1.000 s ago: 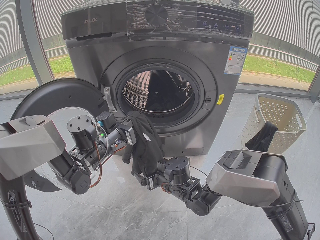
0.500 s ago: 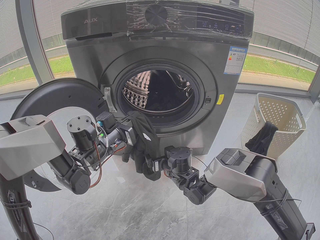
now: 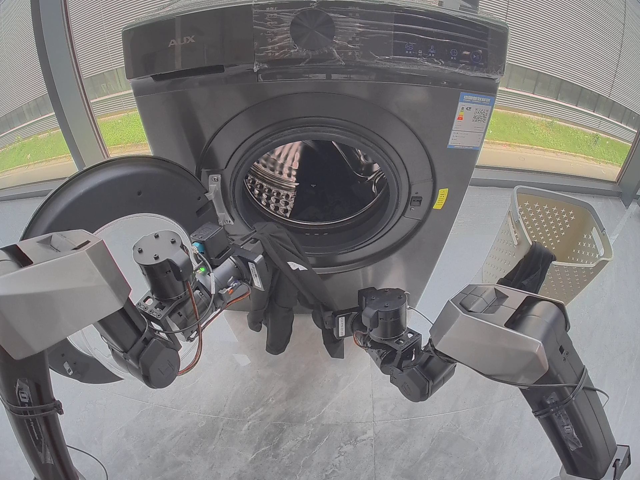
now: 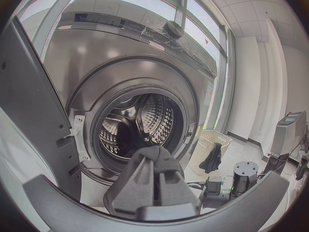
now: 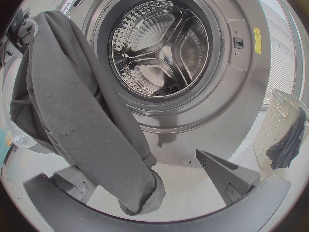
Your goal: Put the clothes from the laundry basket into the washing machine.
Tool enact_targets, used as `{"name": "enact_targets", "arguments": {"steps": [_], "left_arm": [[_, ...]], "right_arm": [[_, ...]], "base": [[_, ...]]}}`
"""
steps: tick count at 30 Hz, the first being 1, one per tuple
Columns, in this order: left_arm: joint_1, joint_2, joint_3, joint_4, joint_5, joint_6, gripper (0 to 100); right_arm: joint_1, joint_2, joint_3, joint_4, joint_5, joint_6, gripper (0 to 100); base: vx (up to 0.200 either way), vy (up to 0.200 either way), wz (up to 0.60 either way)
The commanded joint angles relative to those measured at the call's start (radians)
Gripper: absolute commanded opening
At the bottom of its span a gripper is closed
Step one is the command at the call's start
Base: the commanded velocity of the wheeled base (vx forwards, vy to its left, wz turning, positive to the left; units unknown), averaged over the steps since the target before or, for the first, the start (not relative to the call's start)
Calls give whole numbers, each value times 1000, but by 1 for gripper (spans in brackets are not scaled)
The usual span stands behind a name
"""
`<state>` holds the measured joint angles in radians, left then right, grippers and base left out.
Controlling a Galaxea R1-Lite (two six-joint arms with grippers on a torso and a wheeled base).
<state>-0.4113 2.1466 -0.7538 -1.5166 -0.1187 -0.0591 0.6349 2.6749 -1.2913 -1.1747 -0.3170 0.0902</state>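
A black garment hangs in front of the washing machine, just below its open drum. My left gripper is shut on the garment's upper end, level with the lower left of the drum's rim. One strip of the cloth stretches down to my right gripper, which is low in front of the machine. In the right wrist view the jaws stand wide apart, with the garment draped over one finger and the other finger bare. Dark clothes lie inside the drum.
The round door is swung open at the left, behind my left arm. A cream laundry basket stands on the floor at the right of the machine, with another dark garment hanging over its rim. Bare marble floor lies in front.
My right gripper has moved to the right toward the machine, dragging the garment's lower part with it. The cloth is now stretched between the grippers. The left gripper has barely moved.
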Motion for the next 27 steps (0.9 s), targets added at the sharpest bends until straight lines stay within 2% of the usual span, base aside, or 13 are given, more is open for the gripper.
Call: {"name": "enact_targets", "arguments": {"steps": [1,10,19,27], "left_arm": [[0,6,1,-1,1,1,0],[2,9,10,-1,-1,1,0],[23,38,1,-1,-1,2,0],[23,47,5,-1,-2,2,0]], "right_arm": [[-7,-10,4,-2,-1,0,100],[-9,-55,10,-3,-1,0,100],[-23,-173,158,-26,1,-3,100],[-38,-207,187,-40,1,-9,100]], "base": [[0,0,0],[0,0,0],[0,0,0],[0,0,0]]}}
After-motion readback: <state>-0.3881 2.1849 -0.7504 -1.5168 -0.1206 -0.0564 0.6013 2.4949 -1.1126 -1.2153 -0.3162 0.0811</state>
